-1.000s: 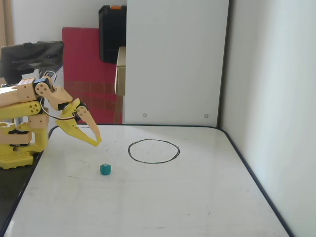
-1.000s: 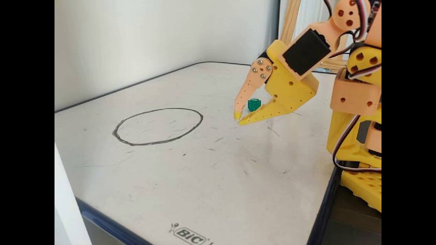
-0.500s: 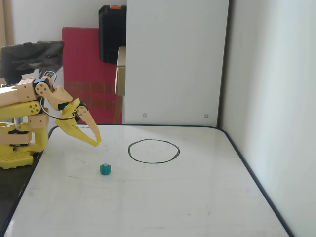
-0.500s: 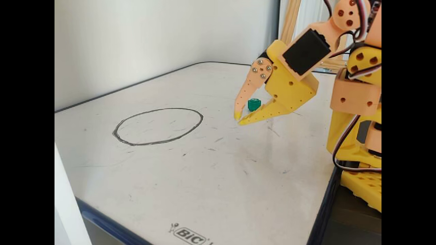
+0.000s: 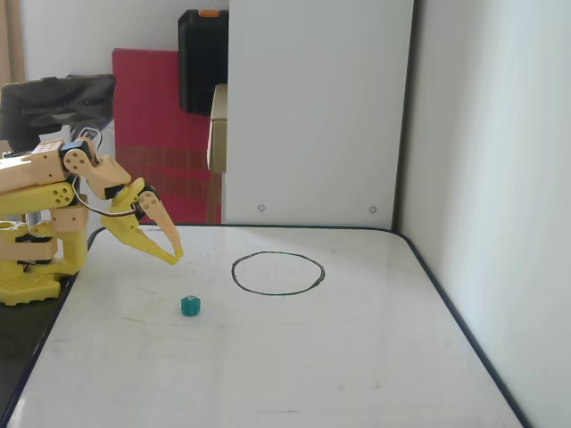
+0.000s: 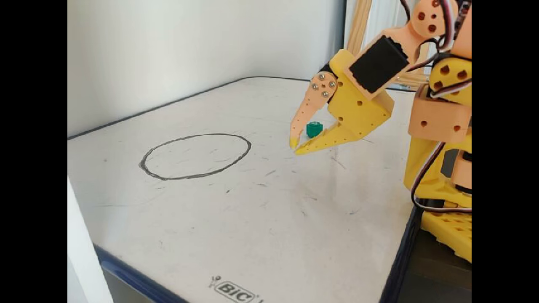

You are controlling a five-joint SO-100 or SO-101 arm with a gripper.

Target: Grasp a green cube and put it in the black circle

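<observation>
A small green cube [image 5: 190, 306] lies on the white board [image 5: 312, 374], to the left of and nearer than the black circle [image 5: 277, 293] drawn on it. My yellow and peach gripper [image 5: 177, 255] hangs just above the board, behind the cube and apart from it, with its fingertips together and nothing between them. In the other fixed view the gripper [image 6: 295, 147] is right of the circle [image 6: 202, 134], and the cube [image 6: 314, 128] shows through the gap between the fingers, on the board [image 6: 252, 219] beyond them.
The arm's yellow base [image 5: 31, 259] stands at the board's left edge, and shows at the right in the other fixed view [image 6: 446, 168]. White walls [image 5: 312, 107] close the back and right sides. A red panel [image 5: 156, 134] and black case [image 5: 203, 58] stand behind.
</observation>
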